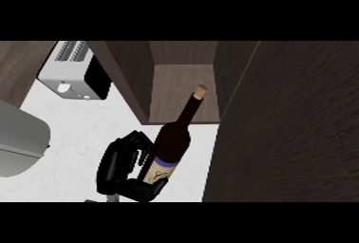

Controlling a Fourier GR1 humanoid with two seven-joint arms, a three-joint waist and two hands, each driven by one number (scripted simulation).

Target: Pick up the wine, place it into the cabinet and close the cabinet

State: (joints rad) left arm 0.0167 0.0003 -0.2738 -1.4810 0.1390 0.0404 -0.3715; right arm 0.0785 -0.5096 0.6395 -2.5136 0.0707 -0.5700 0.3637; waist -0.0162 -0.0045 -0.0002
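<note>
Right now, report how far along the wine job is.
Done: the left hand is curled round the wine bottle. In hand: the bottle stands before the open cabinet, its body over the counter, not on the shelf. Left: set it inside, let go, shut the door.

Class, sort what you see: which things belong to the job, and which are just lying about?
Job: wine bottle, left hand holding it, open cabinet, cabinet door.
Lying about: toaster, grey object at left edge.
</note>
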